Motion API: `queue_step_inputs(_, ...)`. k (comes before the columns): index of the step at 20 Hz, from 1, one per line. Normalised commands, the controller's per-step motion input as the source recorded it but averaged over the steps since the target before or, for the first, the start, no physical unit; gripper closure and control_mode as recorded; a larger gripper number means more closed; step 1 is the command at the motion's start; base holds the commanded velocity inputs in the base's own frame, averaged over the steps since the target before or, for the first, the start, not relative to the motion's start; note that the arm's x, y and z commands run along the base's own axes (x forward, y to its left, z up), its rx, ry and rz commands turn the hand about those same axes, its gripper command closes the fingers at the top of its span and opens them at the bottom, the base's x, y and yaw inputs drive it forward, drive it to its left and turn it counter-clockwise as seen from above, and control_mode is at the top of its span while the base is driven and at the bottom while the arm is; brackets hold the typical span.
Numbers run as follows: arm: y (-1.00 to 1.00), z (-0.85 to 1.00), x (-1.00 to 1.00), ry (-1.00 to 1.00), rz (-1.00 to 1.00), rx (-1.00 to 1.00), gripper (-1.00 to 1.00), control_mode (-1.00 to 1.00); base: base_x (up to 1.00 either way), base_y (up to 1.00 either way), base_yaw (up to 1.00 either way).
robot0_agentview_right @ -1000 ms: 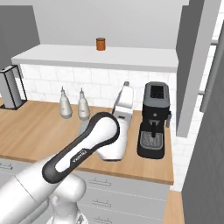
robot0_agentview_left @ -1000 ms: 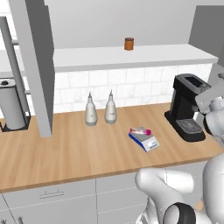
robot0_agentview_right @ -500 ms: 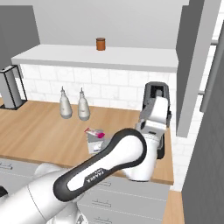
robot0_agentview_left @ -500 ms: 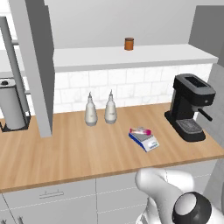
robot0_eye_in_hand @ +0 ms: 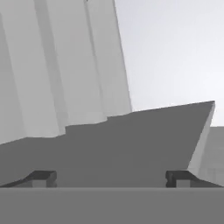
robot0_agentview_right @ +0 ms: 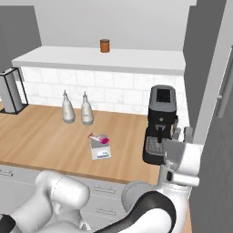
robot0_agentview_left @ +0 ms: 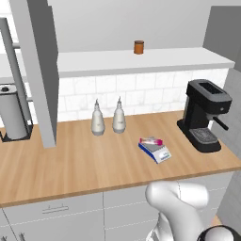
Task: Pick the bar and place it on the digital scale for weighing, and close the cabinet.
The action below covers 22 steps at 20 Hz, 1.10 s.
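The pink and white bar (robot0_agentview_left: 151, 140) (robot0_agentview_right: 99, 138) lies on the small blue and grey digital scale (robot0_agentview_left: 156, 150) (robot0_agentview_right: 100, 149) in the middle of the wooden counter. The grey wall cabinet has doors standing open: one at the left (robot0_agentview_left: 35, 70), one at the right (robot0_agentview_right: 207, 68) with a slim silver handle (robot0_agentview_right: 223, 98). My gripper (robot0_agentview_right: 183, 134) is raised just right of the coffee machine, close to the right door's edge. In the hand view the gripper (robot0_eye_in_hand: 110, 178) is open, with its fingertips (robot0_eye_in_hand: 41, 177) far apart, nothing between them, and a dark grey door panel (robot0_eye_in_hand: 131, 144) in front.
A black coffee machine (robot0_agentview_left: 204, 115) (robot0_agentview_right: 160, 123) stands at the counter's right end, beside my hand. Two pale bottles (robot0_agentview_left: 97, 118) (robot0_agentview_left: 118, 116) stand by the tiled wall. A paper towel holder (robot0_agentview_left: 12, 110) is far left. A brown jar (robot0_agentview_left: 138, 47) sits on the upper shelf.
My arm has swung right across the counter, past the coffee machine, to the open right cabinet door. The bar stays on the scale. The jaws stay open.
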Motion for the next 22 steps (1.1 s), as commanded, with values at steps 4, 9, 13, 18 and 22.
queue_step_inputs(4,-0.01,-0.39,-0.66,-0.01,-0.2,-0.06,-1.0,-1.0,0.0,0.0,0.0)
queue_step_inputs(9,-0.3,-0.1,0.0,0.12,-0.17,0.0,-1.0,-1.0,0.0,0.0,0.0)
queue_step_inputs(13,-0.43,-0.19,0.1,0.26,-0.17,0.0,-1.0,-1.0,0.0,0.0,0.0)
queue_step_inputs(18,-0.5,-0.14,-0.19,0.04,-0.07,0.0,-1.0,-1.0,0.0,0.0,0.0)
queue_step_inputs(22,-0.53,0.02,0.01,-0.02,0.0,0.03,-1.0,-1.0,0.0,0.0,0.0)
